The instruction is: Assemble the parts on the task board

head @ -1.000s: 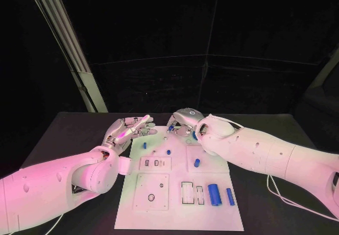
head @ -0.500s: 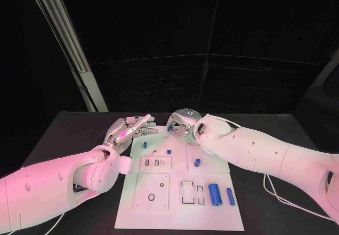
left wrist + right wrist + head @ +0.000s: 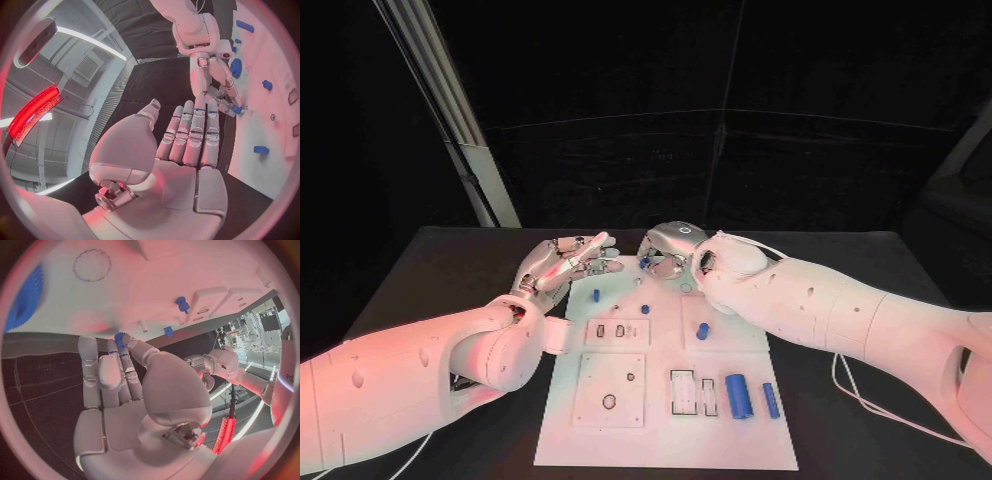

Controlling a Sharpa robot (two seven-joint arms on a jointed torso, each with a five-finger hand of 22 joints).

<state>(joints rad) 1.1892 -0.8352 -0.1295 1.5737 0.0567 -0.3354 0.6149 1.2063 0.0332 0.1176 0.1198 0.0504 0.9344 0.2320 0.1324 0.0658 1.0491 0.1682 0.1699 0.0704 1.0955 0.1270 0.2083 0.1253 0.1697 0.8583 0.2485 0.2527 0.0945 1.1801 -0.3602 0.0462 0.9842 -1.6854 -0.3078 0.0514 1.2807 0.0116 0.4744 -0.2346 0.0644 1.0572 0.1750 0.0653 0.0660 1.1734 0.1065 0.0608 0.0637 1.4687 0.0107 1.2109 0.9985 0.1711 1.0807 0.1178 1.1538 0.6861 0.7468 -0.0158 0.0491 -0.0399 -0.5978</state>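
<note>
Two arms take up most of the lower head view, with the task board (image 3: 668, 440) running up the middle between them. Left hand (image 3: 567, 262) sits at the board's upper left edge, fingers straight and spread, holding nothing. Right hand (image 3: 678, 255) is at the top centre, pinching a small blue part (image 3: 119, 337) at its fingertips. More blue parts (image 3: 738, 396) lie lower right. I'd line it up square over its hole, then press gently.

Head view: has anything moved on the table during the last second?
The silver right hand edged slightly toward the left hand, still pinching a small blue part over the white task board's far end. The left hand and loose blue pieces stayed put.
</note>
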